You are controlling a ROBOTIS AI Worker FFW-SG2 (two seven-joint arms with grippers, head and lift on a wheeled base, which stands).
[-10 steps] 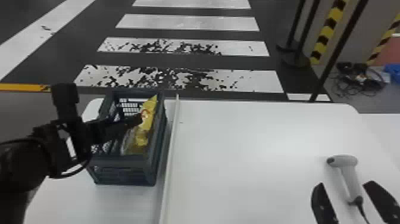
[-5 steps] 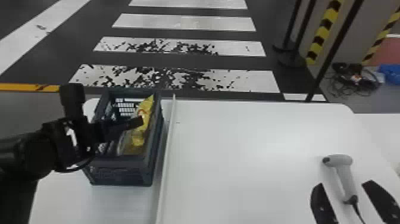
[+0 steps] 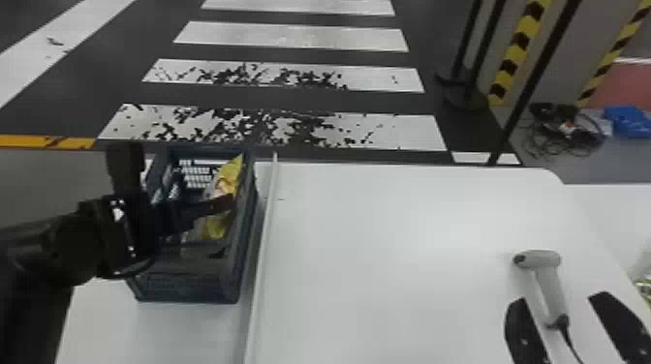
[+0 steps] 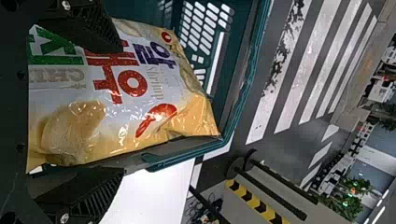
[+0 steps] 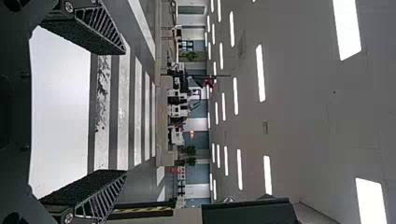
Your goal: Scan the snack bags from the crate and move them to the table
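Lowered, the left pincer (image 3: 212, 208) gapes empty over the crate (image 3: 189, 286), one finger (image 3: 206, 208) partly hiding a snack bag (image 3: 233, 170)

Wht floor stripes (image 3: 290, 36), yel/blk hazard strips (image 3: 516, 48), tangled cables (image 3: 564, 128) nr blue item (image 3: 627, 121), plants (image 4: 348, 200).

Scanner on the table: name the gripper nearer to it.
Right. The right gripper shows its open fingers on either side of the scanner in the head view; the left gripper is far across the table, at the crate.
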